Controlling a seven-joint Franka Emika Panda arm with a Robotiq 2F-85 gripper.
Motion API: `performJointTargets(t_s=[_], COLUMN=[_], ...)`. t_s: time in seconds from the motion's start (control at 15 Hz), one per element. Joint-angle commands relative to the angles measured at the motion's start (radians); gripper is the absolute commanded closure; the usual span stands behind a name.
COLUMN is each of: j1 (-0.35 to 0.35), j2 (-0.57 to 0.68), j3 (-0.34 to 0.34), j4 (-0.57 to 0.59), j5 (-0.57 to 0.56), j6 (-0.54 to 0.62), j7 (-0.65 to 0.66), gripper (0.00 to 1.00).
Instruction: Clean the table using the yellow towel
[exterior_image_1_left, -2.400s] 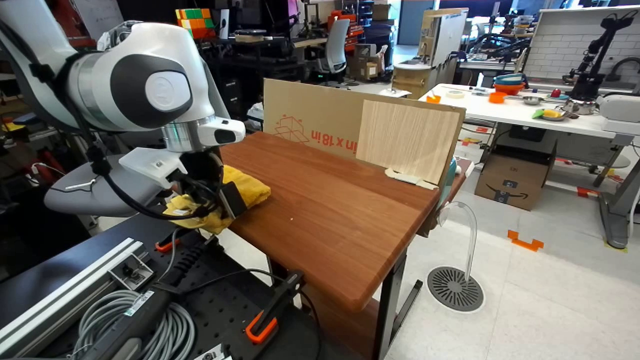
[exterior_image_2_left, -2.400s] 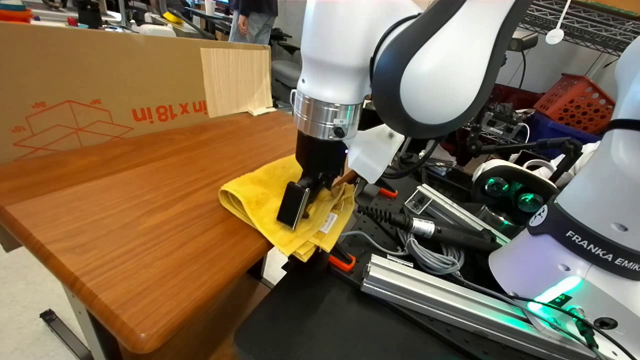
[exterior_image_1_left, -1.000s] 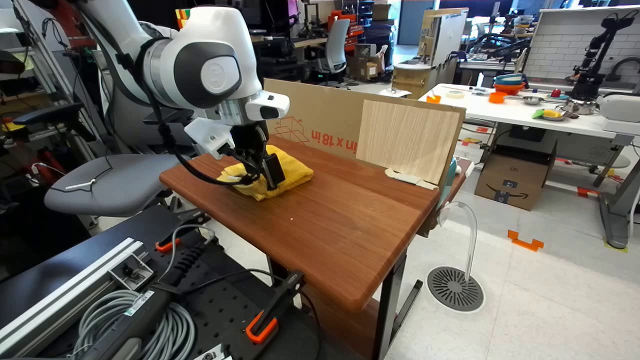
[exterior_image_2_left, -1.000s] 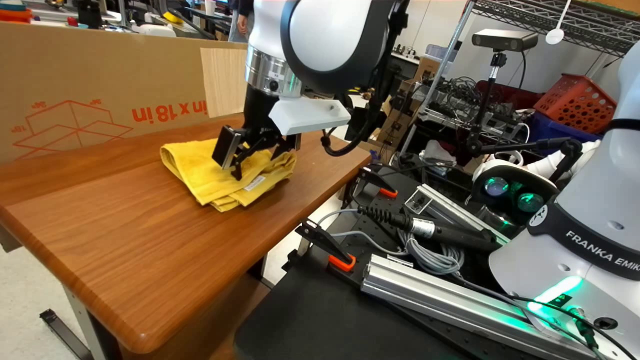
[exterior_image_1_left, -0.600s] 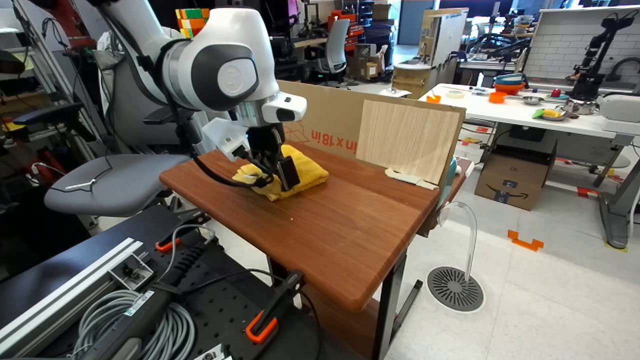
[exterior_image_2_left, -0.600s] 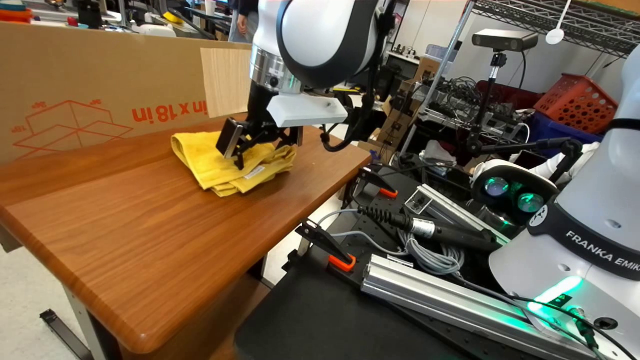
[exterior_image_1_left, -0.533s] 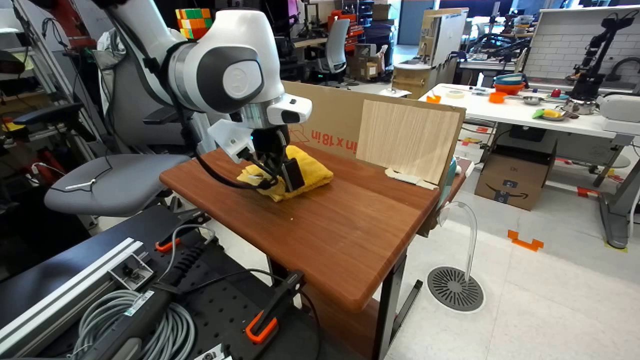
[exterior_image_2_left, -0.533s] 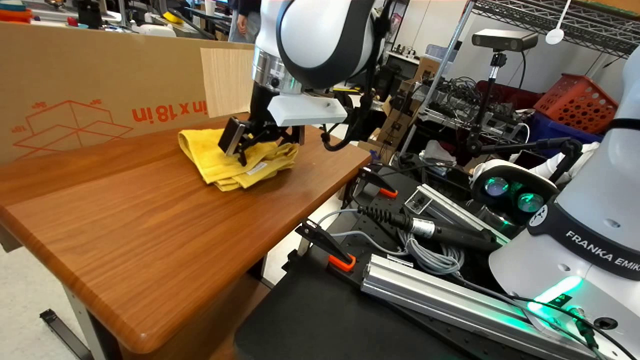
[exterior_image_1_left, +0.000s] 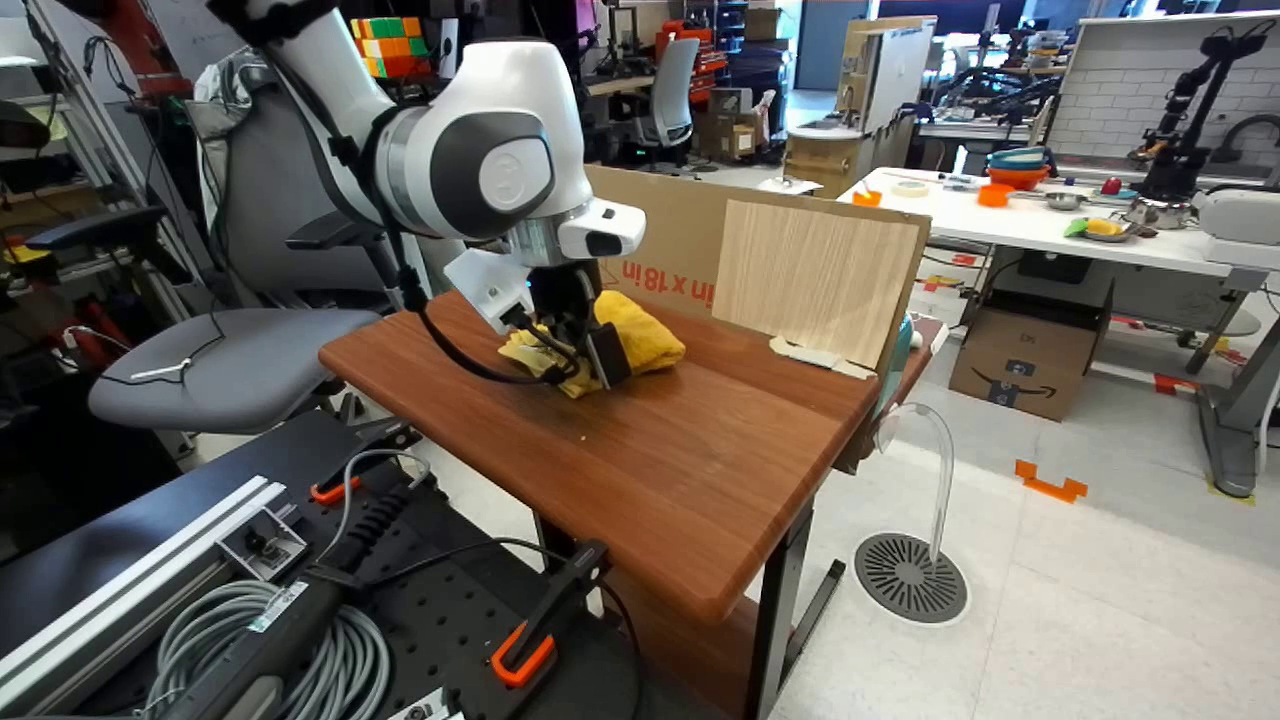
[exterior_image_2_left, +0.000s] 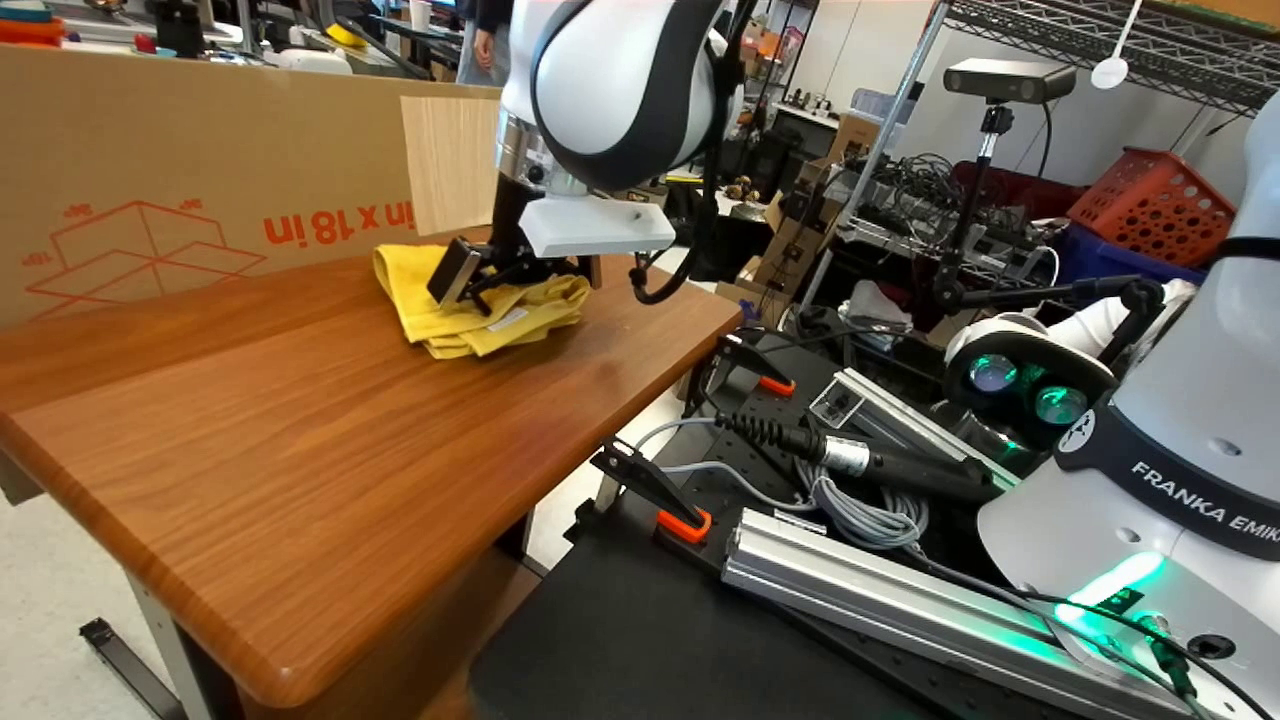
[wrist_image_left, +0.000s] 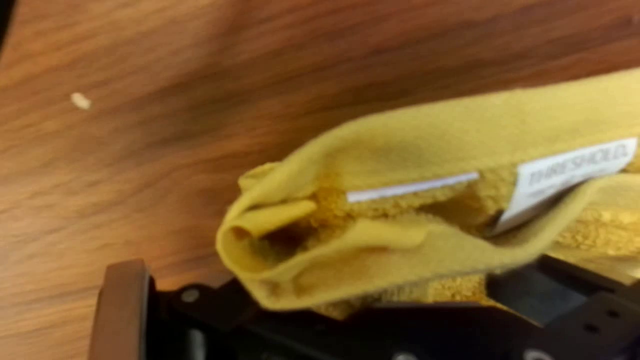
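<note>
The yellow towel (exterior_image_1_left: 645, 340) lies folded and bunched on the brown wooden table (exterior_image_1_left: 690, 460); it also shows in an exterior view (exterior_image_2_left: 405, 290). My gripper (exterior_image_2_left: 525, 285) is low over the towel, its fingers wide apart with towel between and under them. In the wrist view the towel (wrist_image_left: 450, 135), with a white label, bunches in front of the gripper (wrist_image_left: 327, 295). The left finger stands apart from the towel's end; the right finger is partly hidden by it. A small pale speck (wrist_image_left: 80, 101) lies on the bare table and also shows in an exterior view (exterior_image_1_left: 583, 437).
A cardboard sheet (exterior_image_2_left: 200, 150) stands along the table's far side with a light wood panel (exterior_image_1_left: 815, 280) on it. A grey chair (exterior_image_1_left: 240, 370) stands by the table's end. Black clamps (exterior_image_1_left: 550, 610) and coiled cable (exterior_image_1_left: 330, 660) sit on the black bench beside the table.
My gripper and the towel have moved together from the table's edge inward across the tabletop, toward the cardboard sheet. The fingers stay wide apart.
</note>
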Motion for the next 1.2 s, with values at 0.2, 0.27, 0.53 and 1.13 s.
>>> performJointTargets(t_s=[0.2,0.27,0.53,1.13], j1=[0.138,0.145,0.110,-0.082], j2=[-0.003,0.006,0.037,0.144], j3=[0.096,0.120,0.256,0.407], j4=[-0.007,-0.003,0.006,0.086], j5=[0.013,0.018,0.062,0.072], j6=[0.056,0.072,0.105,0.407], j7=[0.027,0.018,-0.042,-0.153], gripper=[0.00,0.00,0.00,0.00])
